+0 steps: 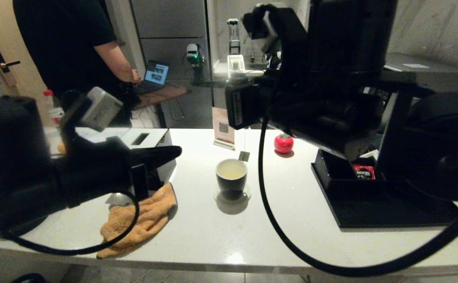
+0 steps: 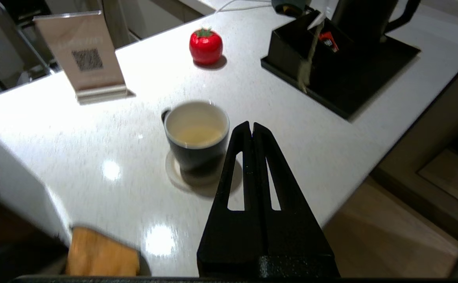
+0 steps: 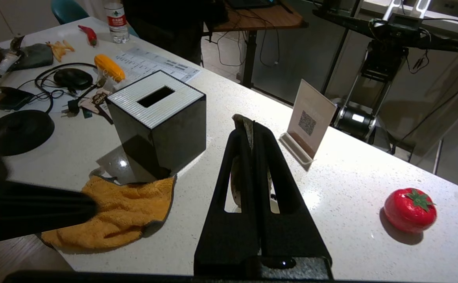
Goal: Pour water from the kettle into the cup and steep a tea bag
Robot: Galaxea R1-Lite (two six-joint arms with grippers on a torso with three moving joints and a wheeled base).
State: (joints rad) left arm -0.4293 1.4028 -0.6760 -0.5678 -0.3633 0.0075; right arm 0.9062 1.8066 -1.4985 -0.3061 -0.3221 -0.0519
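The black cup (image 1: 231, 179) with a white inside stands mid-table on a pale coaster, holding pale yellowish water (image 1: 231, 169). My right gripper (image 1: 246, 125) hovers above it, shut on the tea bag. The small greyish paper tag (image 1: 244, 156) dangles on its string just over the cup's far rim, clear of the water. My left gripper (image 1: 178, 150) is shut and empty, left of the cup (image 2: 196, 133) and above the table. The black kettle (image 2: 364, 17) stands on the black tray; my right arm hides it in the head view.
A black tissue box (image 3: 158, 118) and an orange cloth (image 1: 142, 220) lie under my left arm. A QR sign stand (image 1: 224, 131) and a red tomato-shaped object (image 1: 283, 143) sit behind the cup. The black tray (image 1: 370, 212) at right holds a red sachet (image 1: 363, 171). A person stands far left.
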